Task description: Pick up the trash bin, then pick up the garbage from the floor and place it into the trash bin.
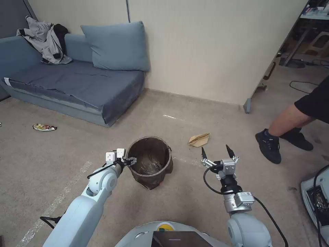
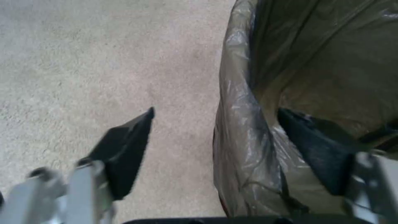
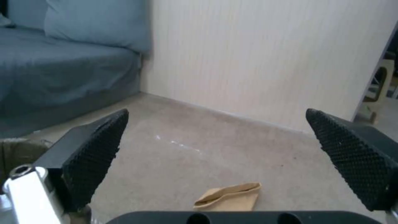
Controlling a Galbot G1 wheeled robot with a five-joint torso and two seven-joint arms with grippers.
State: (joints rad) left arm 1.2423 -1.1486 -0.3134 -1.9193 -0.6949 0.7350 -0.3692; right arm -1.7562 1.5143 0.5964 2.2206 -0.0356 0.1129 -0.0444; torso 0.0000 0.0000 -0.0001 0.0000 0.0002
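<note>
Your left gripper [image 1: 131, 160] sits at the rim of the trash bin [image 1: 150, 164], fingers spread and straddling the rim: in the left wrist view one finger [image 2: 124, 152] hangs outside over the carpet and the other [image 2: 315, 146] lies inside against the bag liner, with the rim not yet pinched. Your right gripper [image 1: 217, 152] is held above the floor to the bin's right, fingers wide apart and holding nothing. The bin stands on the carpet just ahead of your base, lined with a dark translucent bag folded over its rim. A tan folded paper [image 1: 199, 139] lies on the floor beyond the right gripper, near the wall; a crumpled wrapper [image 1: 44, 127] lies well to the left, before the sofa [image 1: 68, 82]. Open carpet surrounds the bin; a person's leg [image 1: 284, 127] stands at the right.
</note>
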